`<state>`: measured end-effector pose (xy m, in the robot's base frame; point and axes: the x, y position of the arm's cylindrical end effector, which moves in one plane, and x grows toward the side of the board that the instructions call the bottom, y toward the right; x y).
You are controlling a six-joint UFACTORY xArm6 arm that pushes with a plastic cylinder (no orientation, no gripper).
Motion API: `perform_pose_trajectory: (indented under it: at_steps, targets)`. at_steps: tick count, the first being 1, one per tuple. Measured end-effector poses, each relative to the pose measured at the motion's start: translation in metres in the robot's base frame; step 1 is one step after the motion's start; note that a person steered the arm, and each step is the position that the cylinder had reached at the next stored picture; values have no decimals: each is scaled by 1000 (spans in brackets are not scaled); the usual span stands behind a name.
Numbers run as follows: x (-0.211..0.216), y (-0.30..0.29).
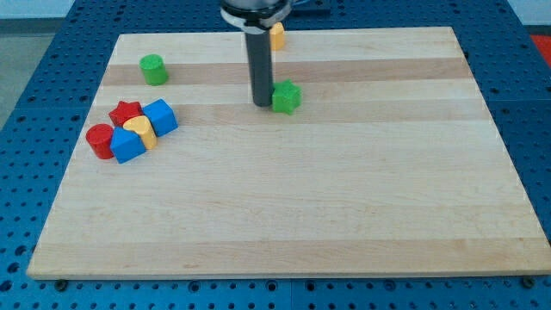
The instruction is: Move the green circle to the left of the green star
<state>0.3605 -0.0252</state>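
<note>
The green circle [154, 69] stands near the board's upper left. The green star [287, 96] lies at the upper middle of the wooden board [327, 198]. My tip [262, 104] is down on the board just left of the green star, very close to it or touching it. The green circle is far to the left of my tip and a little higher in the view.
A cluster sits at the view's left: a red star [126, 112], a blue block [160, 116], a yellow heart [139, 130], a red circle [100, 140] and another blue block [127, 145]. An orange-yellow block [276, 35] shows behind the rod at the top.
</note>
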Motion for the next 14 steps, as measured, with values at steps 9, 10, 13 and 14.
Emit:
perform_pose_trajectory:
  at_steps: [9,10,13,14]
  targets:
    - [-13,-123]
    - [-13,-193]
    - [-79,-238]
    - [-76,-195]
